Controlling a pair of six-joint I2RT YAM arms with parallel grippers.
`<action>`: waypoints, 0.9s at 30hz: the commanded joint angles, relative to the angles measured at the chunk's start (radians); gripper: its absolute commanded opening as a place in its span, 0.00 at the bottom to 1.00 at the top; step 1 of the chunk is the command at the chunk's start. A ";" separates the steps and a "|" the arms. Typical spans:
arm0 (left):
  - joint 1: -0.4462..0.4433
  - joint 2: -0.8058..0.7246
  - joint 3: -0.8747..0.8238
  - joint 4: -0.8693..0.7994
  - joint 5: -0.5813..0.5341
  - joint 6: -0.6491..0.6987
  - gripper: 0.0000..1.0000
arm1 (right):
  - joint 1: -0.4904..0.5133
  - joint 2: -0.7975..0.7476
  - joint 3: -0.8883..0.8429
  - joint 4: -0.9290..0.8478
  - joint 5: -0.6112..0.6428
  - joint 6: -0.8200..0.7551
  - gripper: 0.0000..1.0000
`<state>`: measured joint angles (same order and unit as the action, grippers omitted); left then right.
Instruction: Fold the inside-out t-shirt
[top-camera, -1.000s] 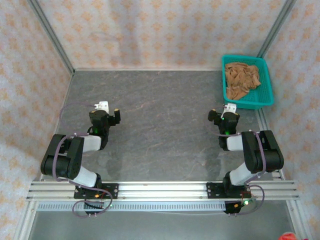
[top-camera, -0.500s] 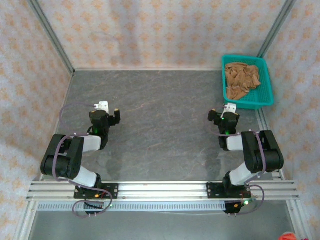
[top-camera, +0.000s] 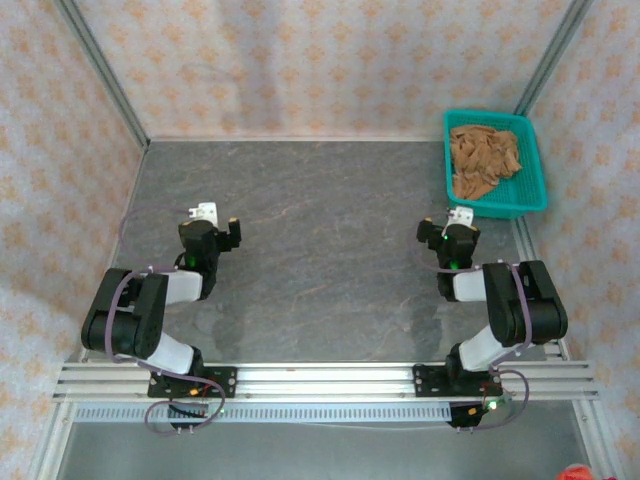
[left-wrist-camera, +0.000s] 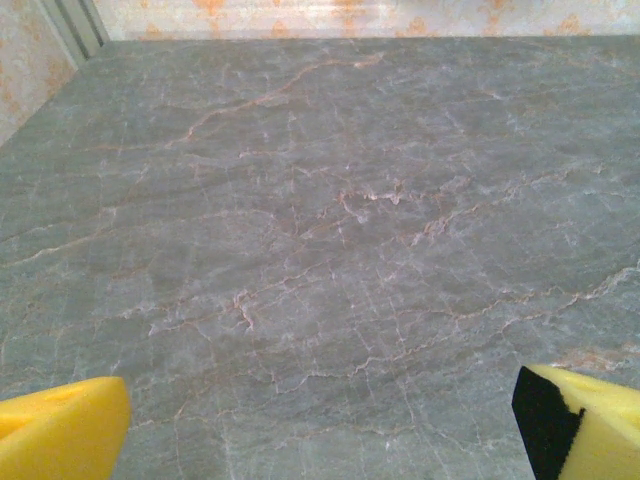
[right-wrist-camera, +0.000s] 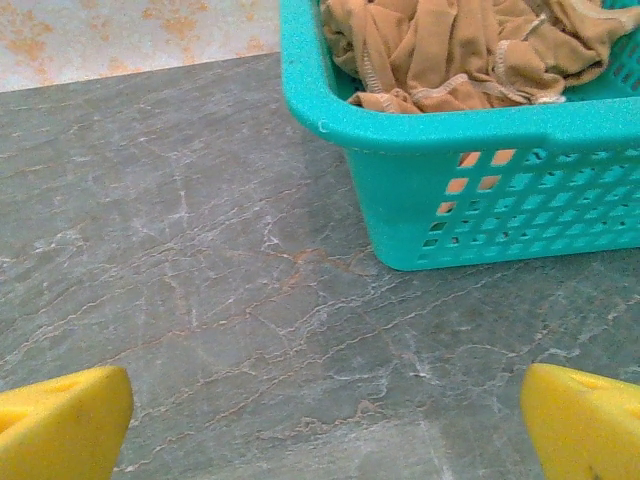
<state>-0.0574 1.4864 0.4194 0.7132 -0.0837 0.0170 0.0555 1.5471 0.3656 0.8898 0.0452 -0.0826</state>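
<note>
Crumpled tan cloth t-shirt (right-wrist-camera: 430, 50) in teal plastic mesh basket (right-wrist-camera: 450, 130) at two o'clock, seams plain from the right wrist. Left claw (top-camera: 218, 222), right claw (top-camera: 443, 222) spread wide over grey marbled surface (top-camera: 330, 220); floral walls (top-camera: 300, 60).

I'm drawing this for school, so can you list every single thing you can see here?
t-shirt: one, orange-brown, crumpled inside the basket
basket: one, teal, far right corner of the table
table: one, grey marbled, under everything
walls: three, pale with an orange pattern, around the table
rail: one, silver, along the table's near edge
left arm: one, black, bolted to the rail
right arm: one, black, bolted to the rail
left hand: one, yellow fingers, open, over bare table
right hand: one, yellow fingers, open, facing the basket
</note>
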 joint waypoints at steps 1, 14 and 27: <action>-0.018 -0.148 0.138 -0.355 -0.041 -0.009 1.00 | 0.067 -0.151 -0.005 -0.047 0.190 -0.019 0.99; -0.024 -0.406 0.522 -1.045 0.132 -0.257 1.00 | -0.053 0.020 0.921 -1.211 0.257 0.597 0.99; 0.024 -0.423 0.444 -1.090 0.018 -0.530 1.00 | -0.188 0.740 1.690 -1.443 0.086 0.922 0.76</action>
<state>-0.0364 1.0561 0.8772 -0.3592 -0.1211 -0.4664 -0.1402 2.2494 1.9438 -0.4767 0.1390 0.7216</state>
